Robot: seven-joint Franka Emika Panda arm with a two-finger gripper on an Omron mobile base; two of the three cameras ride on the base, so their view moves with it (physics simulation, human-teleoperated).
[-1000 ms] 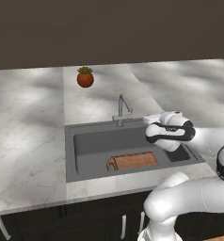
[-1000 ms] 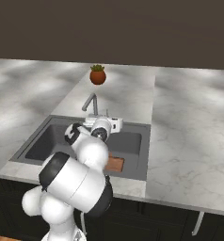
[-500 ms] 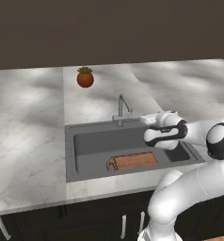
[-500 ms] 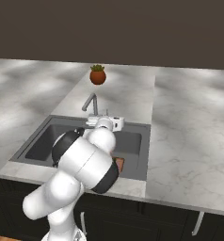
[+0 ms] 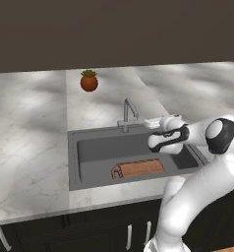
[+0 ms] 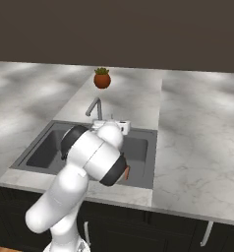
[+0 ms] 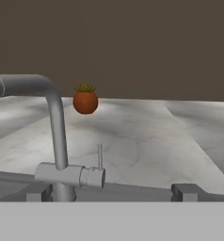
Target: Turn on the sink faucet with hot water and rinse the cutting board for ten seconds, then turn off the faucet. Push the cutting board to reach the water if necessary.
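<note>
Left base view: I see the gripper [image 5: 151,121] held level above the sink's [image 5: 75,162] back right rim, pointing toward the sink faucet [image 5: 127,114] and stopped just to its right, not touching it. The jaws stand spread wide with nothing between them. The cutting board [image 5: 137,169] lies flat on the basin floor near the front wall, loop handle toward the left, well apart from the faucet. A small round terracotta pot [image 5: 89,81] with green leaves stands on the marble counter [image 5: 30,133] behind the faucet, well clear of the arm. In the hand view I look at the faucet from close range: its upright pipe sits left of centre, the spout is cut off at the left edge, and the thin side lever [image 7: 100,157] stands upright on the base. In the right base view the arm's elbow covers most of the board, the hand, and the basin's centre.
</note>
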